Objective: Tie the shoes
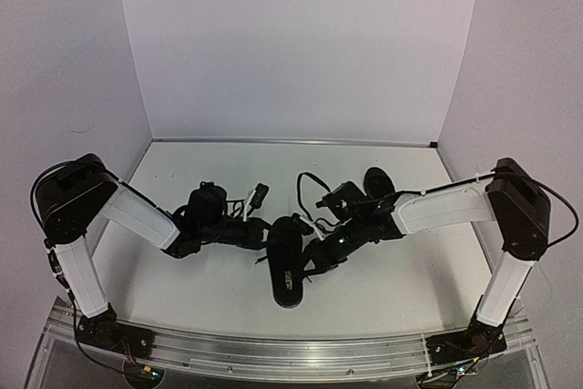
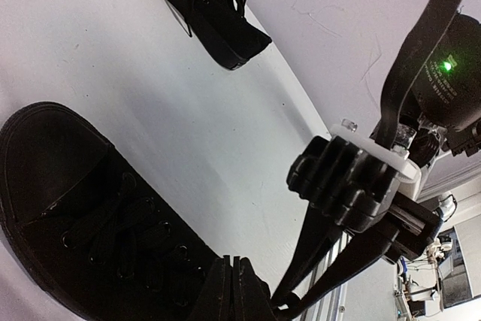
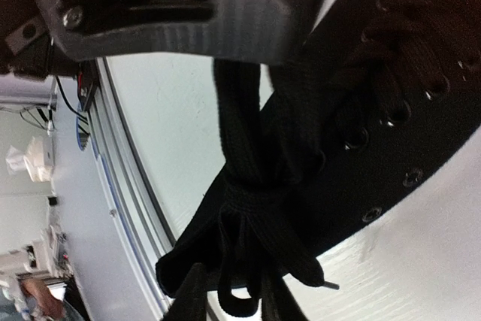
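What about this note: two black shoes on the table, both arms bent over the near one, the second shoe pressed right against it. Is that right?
Not quite. The second shoe is not pressed against the near shoe. It lies well apart, with bare table between them, as the left wrist view shows. The rest stands.

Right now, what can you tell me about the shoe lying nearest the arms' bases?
The near shoe is a low, all-black lace-up, canvas-looking, with a rounded toe cap and small eyelets. It sits sole-down on the white table, between the arms. Its flat black laces are gathered at the ankle end, pinched by the right hand. The shut left hand is over its laced part.
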`<move>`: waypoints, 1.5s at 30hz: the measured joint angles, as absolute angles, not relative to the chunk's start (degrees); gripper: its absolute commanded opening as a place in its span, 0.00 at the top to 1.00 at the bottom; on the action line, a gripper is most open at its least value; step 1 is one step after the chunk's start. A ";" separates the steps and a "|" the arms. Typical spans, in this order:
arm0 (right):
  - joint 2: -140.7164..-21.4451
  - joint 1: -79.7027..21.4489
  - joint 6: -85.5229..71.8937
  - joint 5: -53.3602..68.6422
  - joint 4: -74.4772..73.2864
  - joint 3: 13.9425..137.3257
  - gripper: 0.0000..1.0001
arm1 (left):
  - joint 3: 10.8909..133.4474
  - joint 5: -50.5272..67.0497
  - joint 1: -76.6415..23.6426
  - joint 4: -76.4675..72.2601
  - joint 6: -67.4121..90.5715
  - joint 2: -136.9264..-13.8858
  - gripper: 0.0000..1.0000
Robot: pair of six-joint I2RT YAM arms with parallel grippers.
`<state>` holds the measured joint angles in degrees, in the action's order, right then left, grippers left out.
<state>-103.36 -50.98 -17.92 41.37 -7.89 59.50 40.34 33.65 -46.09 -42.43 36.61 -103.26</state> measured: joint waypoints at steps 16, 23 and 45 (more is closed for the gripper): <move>-101.68 -51.16 -16.93 39.22 -10.84 58.36 1.00 | 40.23 26.41 -46.09 -35.68 37.60 -102.24 1.00; -101.53 -51.16 -16.82 38.55 -11.29 57.17 1.00 | 40.25 25.57 -46.06 -33.60 36.78 -102.03 1.00; -100.27 -51.20 -15.78 37.85 -11.62 55.14 1.00 | 41.25 23.96 -44.19 -22.35 26.32 -98.89 1.00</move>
<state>-100.27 -51.20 -15.78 37.85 -11.62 55.14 41.25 23.96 -44.19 -22.35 26.32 -98.89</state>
